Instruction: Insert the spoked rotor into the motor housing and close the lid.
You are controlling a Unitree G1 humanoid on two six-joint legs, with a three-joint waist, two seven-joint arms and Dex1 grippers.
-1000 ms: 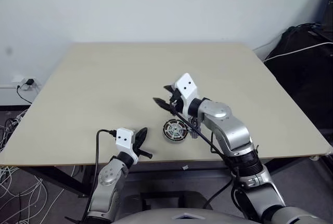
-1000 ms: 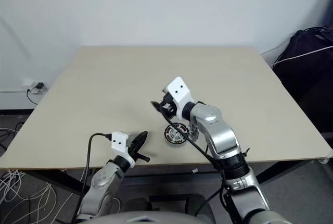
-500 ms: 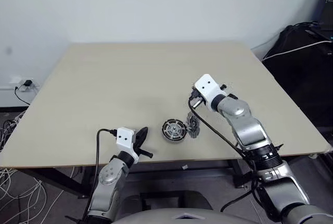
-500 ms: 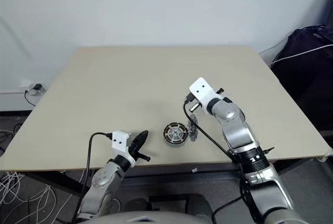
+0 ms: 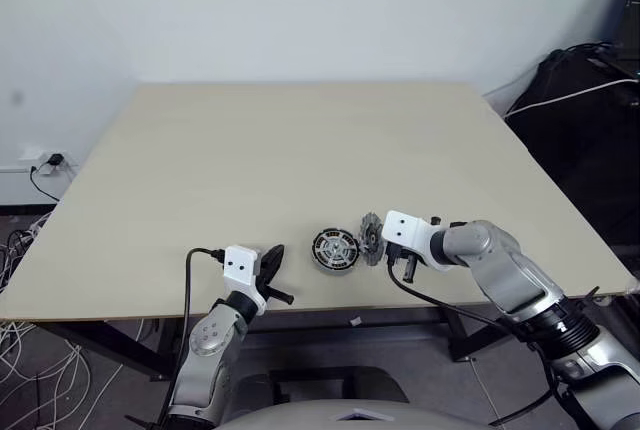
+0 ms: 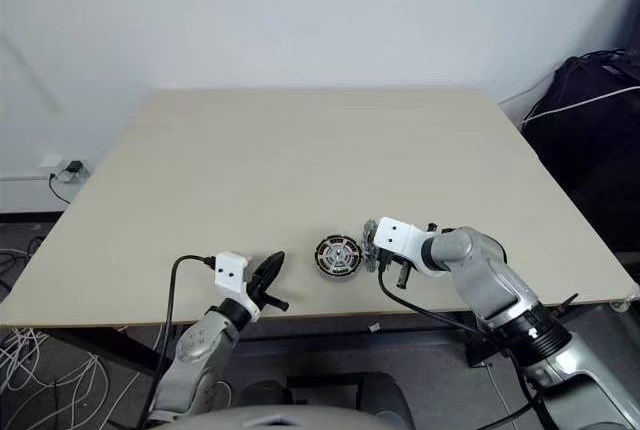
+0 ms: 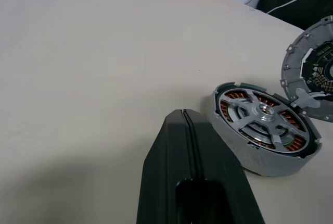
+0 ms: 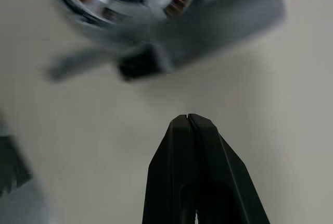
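The motor housing [image 5: 334, 249] lies near the table's front edge, copper windings [image 7: 235, 98] showing around its inside. The shiny spoked rotor [image 7: 264, 112] sits inside it. The lid [image 5: 371, 238] stands upright on edge against the housing's right side, its inner face [image 7: 317, 73] turned toward the housing. My right gripper [image 5: 408, 270] is shut and empty, pointing down at the table just right of the lid, apart from it. My left gripper [image 5: 271, 260] is shut and empty, resting low to the left of the housing with its tip [image 7: 183, 113] aimed past it.
The pale wooden table [image 5: 300, 150] stretches far back behind the parts. Its front edge [image 5: 330, 305] runs close below the housing. A dark bag [image 5: 580, 100] with a white cable sits off the table's right side.
My right arm swung from above the housing to the right and down toward the table's front edge, and its gripper went from open to shut. The left arm, housing and lid stayed still.
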